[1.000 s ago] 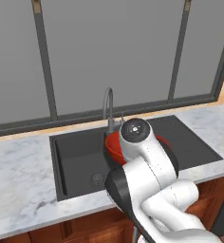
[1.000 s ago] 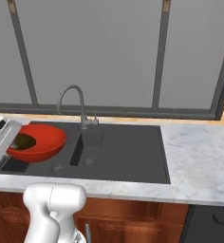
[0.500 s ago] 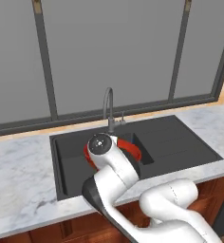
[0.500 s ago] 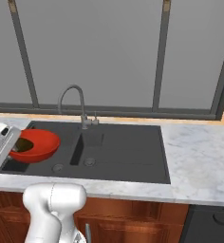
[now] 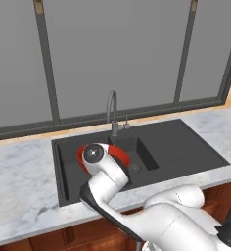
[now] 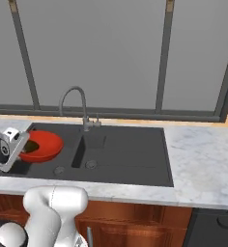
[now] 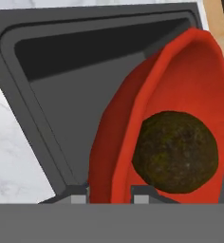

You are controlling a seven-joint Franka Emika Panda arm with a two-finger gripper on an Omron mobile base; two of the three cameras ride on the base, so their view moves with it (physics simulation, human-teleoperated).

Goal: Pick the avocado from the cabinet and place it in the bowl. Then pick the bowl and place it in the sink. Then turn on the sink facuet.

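Observation:
My gripper [image 7: 109,197] is shut on the near rim of the red bowl [image 7: 190,90], which hangs tilted over the left basin of the dark sink [image 7: 57,95]. The avocado [image 7: 175,159] lies inside the bowl, dark olive and round. In the right base view the gripper [image 6: 23,144] holds the bowl [image 6: 44,149] from the left, above the sink [image 6: 130,154], and the avocado [image 6: 33,143] shows as a dark patch in it. My wrist covers most of the bowl [image 5: 120,156] in the left base view. The faucet [image 5: 114,128] [image 6: 87,123] stands behind the sink [image 5: 186,147]. The cabinet is below the counter.
White marble counter [image 5: 19,181] [image 6: 203,159] runs on both sides of the sink. Tall grey window panes [image 6: 116,53] with dark frames rise behind the faucet. Wooden drawer fronts [image 6: 135,217] lie below the counter edge.
My wrist has swung left and down over the left basin. The bowl, still gripped, has sunk slightly, and the hand has come a little further into the right base view from the left.

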